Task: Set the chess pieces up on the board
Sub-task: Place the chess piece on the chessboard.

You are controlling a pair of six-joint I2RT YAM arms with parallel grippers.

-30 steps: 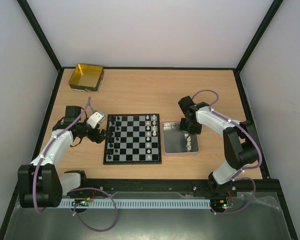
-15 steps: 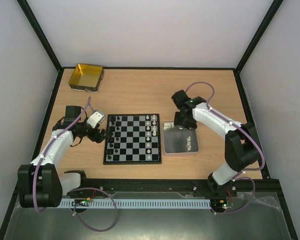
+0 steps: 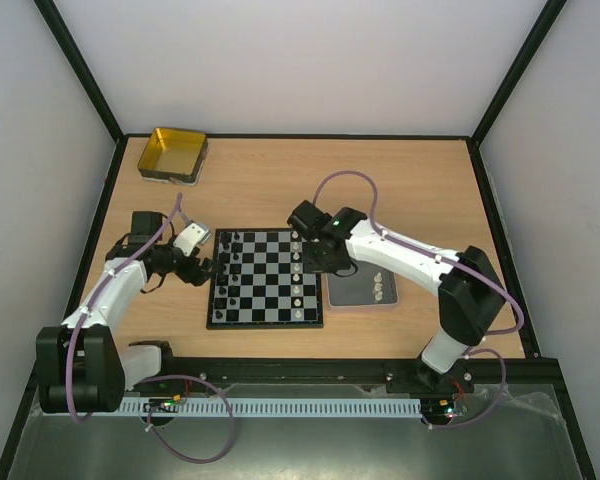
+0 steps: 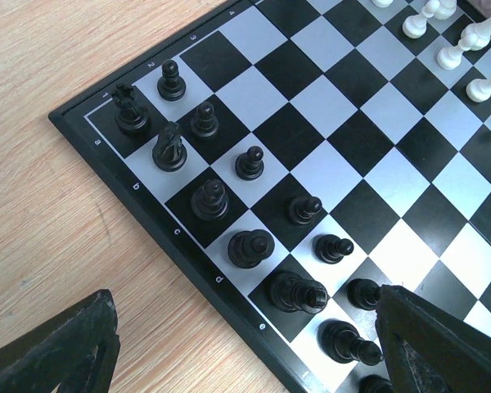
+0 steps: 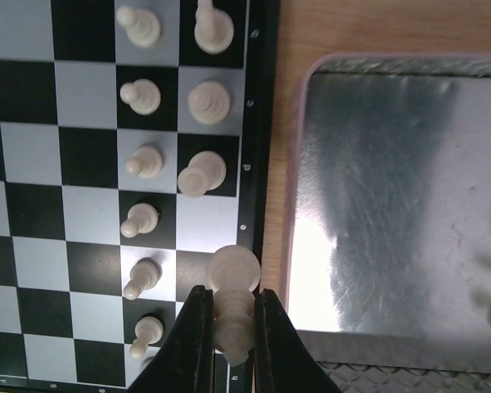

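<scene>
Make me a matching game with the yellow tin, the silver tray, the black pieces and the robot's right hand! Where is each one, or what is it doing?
Things:
1. yellow tin
2. silver tray
3. black pieces
4. right hand

Places or states:
A. shut on a white piece
B. at the far left corner of the table
C. standing on the left side of the board
D. lying just right of the board

Pairs: 1-B, 2-D, 3-C, 4-A.
</scene>
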